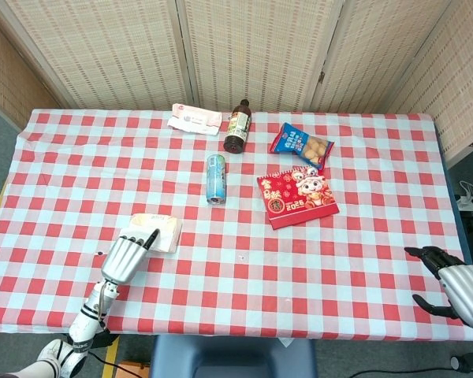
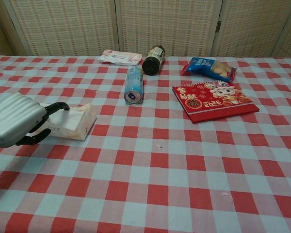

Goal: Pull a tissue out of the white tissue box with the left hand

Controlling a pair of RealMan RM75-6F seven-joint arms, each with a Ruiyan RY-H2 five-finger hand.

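The white tissue box (image 1: 159, 229) (image 2: 75, 123) lies on the checked tablecloth at the front left, a white tissue showing on its top. My left hand (image 1: 127, 257) (image 2: 15, 121) hovers over the box's near left end, fingers apart and holding nothing. One dark fingertip (image 2: 63, 106) reaches over the tissue; contact cannot be judged. My right hand (image 1: 456, 283) is held open above the table's front right corner, seen only in the head view.
A blue can (image 1: 215, 178) lies on its side behind the box. Further back are a dark bottle (image 1: 237, 127), a pink wipes pack (image 1: 195, 120), a blue snack bag (image 1: 301, 145) and a red calendar (image 1: 296, 197).
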